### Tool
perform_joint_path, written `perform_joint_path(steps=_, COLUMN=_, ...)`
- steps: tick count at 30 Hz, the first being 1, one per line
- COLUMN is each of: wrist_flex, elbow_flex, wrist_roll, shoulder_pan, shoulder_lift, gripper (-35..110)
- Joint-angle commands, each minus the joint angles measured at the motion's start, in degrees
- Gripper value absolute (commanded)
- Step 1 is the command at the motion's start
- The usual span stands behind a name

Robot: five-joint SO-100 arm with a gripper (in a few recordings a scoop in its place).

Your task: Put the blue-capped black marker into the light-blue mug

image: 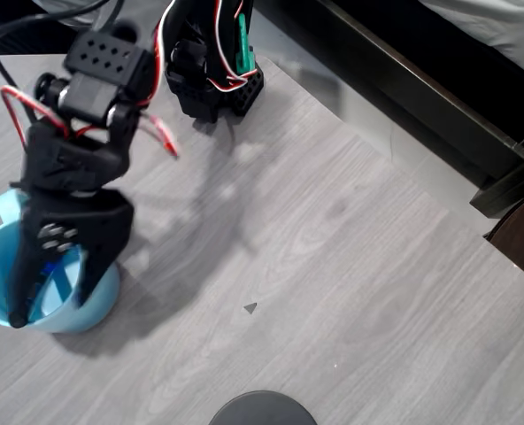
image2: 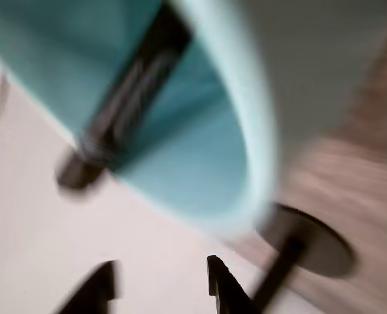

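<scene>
Claw (image: pixel 45 305) parted, empty, over light-blue mug (image: pixel 98 305) containing blue-capped black marker (image2: pixel 125 98).

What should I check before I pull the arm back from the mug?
1. Marker inside mug: ok. The blue-capped black marker leans against the inner wall of the light-blue mug; the overhead view shows its blue end inside.
2. Gripper released: ok, likely. In the wrist view the gripper is spread with nothing between the fingers; picture is blurred.
3. Gripper clear of rim: not ok. In the overhead view the gripper reaches over and into the mug.
4. Mug upright: ok, standing on the table.
5. Marker stable: cannot tell; blur hides its lower end.
</scene>
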Motion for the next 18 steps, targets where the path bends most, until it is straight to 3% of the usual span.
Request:
perform_joint_path(steps=1, wrist_flex=0.26, elbow_flex=11.34, wrist_roll=-14.85, shoulder_pan=-7.65, shoulder_lift=19.07, gripper=0)
perform_joint_path(steps=7, wrist_flex=6.77, elbow_flex=33.84, wrist_roll=-31.38, shoulder_pan=-19.34, shoulder_lift=49.31, gripper=0)
perform_joint_path(steps=15, wrist_flex=19.6, elbow_flex=50.1, wrist_roll=-35.51, shoulder_pan=-21.8, shoulder_lift=72.42, gripper=0)
perform_joint_path(steps=18, wrist_flex=21.45, elbow_flex=51.77, wrist_roll=-34.89, shoulder_pan=-21.97, shoulder_lift=72.69, gripper=0)
